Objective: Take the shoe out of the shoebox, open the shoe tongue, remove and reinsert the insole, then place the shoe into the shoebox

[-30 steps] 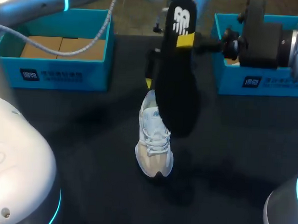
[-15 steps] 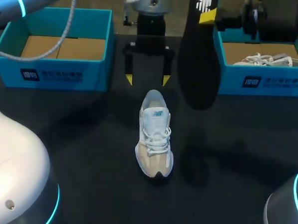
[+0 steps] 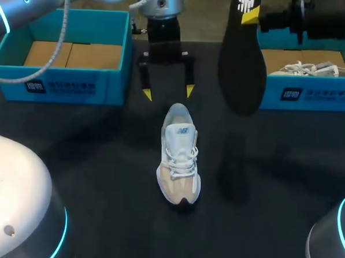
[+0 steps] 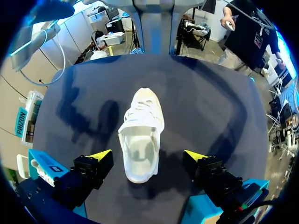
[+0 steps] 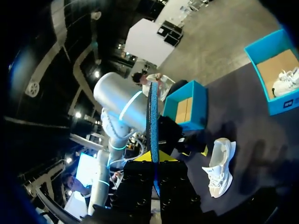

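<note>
A white lace-up shoe [image 3: 180, 155] stands on the black table, toe toward the near edge. My left gripper [image 3: 167, 93] hangs open just behind and above its heel; in the left wrist view the shoe [image 4: 140, 135] lies under and between the spread yellow-tipped fingers of the left gripper [image 4: 148, 155], untouched. My right gripper [image 3: 255, 16] is shut on the heel end of a black insole [image 3: 242, 63], which hangs toe-down in the air to the shoe's right. The right wrist view shows the insole [image 5: 152, 116] edge-on, rising from the right gripper [image 5: 154, 157].
A blue shoebox [image 3: 59, 80] with a cardboard floor stands at the back left. A second blue shoebox [image 3: 307, 93] at the back right holds another white shoe [image 3: 314, 68]. Both boxes [image 5: 189, 107] [image 5: 280, 105] show in the right wrist view.
My right arm has carried the insole back and to the right, away from the shoe. The left gripper, earlier partly hidden behind the insole, now shows in full behind the heel, still open.
</note>
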`<control>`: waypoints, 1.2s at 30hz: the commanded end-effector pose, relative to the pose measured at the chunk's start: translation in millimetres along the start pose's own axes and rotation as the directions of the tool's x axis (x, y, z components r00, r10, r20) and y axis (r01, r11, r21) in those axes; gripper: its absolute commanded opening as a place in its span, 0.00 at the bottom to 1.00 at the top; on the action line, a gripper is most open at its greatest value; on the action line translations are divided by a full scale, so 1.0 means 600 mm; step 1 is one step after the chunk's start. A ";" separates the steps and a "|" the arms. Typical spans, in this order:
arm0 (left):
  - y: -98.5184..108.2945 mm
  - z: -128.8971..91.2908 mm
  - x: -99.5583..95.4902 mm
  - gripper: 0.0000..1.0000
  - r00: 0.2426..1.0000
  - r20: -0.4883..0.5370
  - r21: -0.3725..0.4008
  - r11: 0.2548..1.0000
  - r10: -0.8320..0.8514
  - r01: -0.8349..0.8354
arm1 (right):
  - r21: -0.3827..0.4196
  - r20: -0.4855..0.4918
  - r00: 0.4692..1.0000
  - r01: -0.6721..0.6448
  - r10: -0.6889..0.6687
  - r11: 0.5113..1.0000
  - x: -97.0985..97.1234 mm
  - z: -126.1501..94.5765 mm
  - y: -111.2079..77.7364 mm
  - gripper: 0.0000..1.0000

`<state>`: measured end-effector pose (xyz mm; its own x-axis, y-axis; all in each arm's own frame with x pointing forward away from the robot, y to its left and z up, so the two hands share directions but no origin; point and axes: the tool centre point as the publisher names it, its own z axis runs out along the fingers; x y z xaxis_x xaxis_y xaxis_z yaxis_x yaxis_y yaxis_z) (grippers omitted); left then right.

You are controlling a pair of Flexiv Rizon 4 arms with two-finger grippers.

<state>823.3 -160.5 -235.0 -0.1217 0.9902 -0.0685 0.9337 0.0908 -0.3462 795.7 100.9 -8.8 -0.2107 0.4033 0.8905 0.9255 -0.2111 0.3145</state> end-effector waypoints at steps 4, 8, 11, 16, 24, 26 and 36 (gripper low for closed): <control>-0.013 0.021 -0.001 1.00 0.985 0.175 -0.025 1.000 0.007 -0.002 | 0.005 0.005 0.997 -0.074 0.074 0.997 -0.042 0.017 0.021 0.00; -0.019 0.018 -0.002 1.00 0.952 0.305 -0.055 0.998 0.016 0.001 | -0.009 0.008 0.992 -0.127 0.127 0.992 -0.064 0.018 0.023 0.00; -0.019 0.009 -0.001 1.00 0.913 0.408 -0.094 0.995 0.021 0.019 | -0.004 0.020 0.985 -0.171 0.171 0.985 -0.083 0.020 0.021 0.00; -0.026 -0.022 0.005 1.00 0.832 0.552 -0.130 0.991 0.047 0.030 | 0.002 0.031 0.973 -0.230 0.230 0.973 -0.099 0.019 0.025 0.00; -0.052 -0.082 0.013 1.00 0.714 0.687 -0.196 0.981 0.135 0.003 | 0.014 0.006 0.945 -0.328 0.328 0.945 -0.116 0.026 0.047 0.00; -0.056 -0.092 0.013 1.00 0.690 0.708 -0.213 0.977 0.150 0.006 | 0.022 -0.012 0.934 -0.356 0.356 0.934 -0.118 0.030 0.051 0.00; -0.071 -0.134 -0.001 1.00 0.551 0.801 -0.277 0.961 0.235 -0.007 | 0.025 -0.069 0.885 -0.460 0.460 0.888 -0.125 0.065 0.053 0.00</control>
<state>815.9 -158.3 -142.4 -0.1302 0.6342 -0.7621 0.9914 0.0903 -0.0942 849.0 86.3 -70.7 0.2199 0.2159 0.9513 0.9286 -0.3450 -0.1364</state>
